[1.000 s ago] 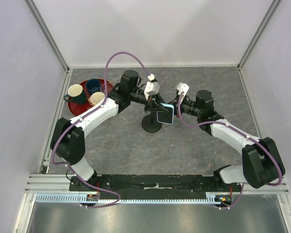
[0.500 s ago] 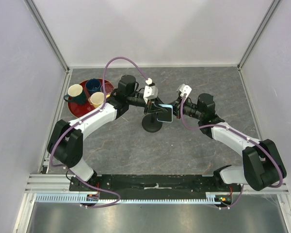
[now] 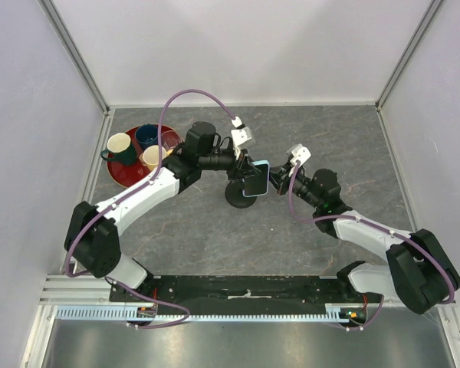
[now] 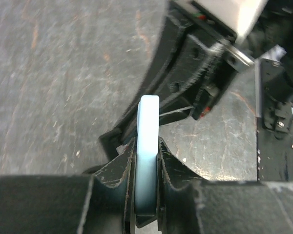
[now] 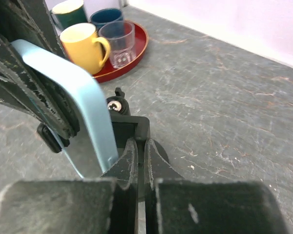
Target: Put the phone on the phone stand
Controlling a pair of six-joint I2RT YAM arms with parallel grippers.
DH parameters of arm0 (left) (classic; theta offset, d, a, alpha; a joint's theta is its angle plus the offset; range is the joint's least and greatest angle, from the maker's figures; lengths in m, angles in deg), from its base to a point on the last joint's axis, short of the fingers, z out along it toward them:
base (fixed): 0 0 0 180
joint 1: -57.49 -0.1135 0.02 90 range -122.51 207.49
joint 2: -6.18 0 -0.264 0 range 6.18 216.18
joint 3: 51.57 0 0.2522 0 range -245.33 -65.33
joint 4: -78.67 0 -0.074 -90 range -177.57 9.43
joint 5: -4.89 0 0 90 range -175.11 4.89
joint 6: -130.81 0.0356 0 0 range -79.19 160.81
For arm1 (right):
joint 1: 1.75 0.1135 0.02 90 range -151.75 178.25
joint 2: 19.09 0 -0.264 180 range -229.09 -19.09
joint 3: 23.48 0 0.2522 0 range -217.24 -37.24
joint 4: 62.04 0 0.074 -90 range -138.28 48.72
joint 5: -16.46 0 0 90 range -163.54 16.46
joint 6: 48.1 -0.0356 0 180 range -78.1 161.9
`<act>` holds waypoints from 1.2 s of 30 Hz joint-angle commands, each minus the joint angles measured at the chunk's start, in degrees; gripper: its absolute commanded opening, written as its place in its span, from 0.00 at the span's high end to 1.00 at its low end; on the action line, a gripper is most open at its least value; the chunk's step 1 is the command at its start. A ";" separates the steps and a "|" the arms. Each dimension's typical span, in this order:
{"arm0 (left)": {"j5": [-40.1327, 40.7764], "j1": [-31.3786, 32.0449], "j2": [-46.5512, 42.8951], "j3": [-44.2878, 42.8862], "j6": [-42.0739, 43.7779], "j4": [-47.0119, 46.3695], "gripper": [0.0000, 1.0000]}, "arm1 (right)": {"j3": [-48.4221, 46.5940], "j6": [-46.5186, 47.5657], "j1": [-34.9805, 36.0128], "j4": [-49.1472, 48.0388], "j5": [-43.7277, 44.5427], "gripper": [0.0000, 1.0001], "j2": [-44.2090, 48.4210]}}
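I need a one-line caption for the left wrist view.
Left gripper shut on the edge of the light blue-cased phone, grey marbled table beyond.

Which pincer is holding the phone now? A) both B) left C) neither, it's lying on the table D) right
B: the left wrist view shows the left pincer clamped on the phone across its light blue edge. The right pincer is shut beside the phone, with none of it in its grip.
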 commanded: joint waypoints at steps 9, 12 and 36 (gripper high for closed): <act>68.70 11.53 -5.13 -2.00 -16.29 12.30 0.98 | 7.28 -9.26 18.81 -8.64 51.15 1.00 3.26; 78.45 14.34 -3.82 -0.59 -16.65 9.75 0.98 | 7.28 -8.48 23.72 -10.66 59.31 1.00 1.50; 91.09 19.62 -0.27 2.92 -21.04 6.49 0.98 | 4.48 -6.45 31.42 0.30 57.16 0.66 12.74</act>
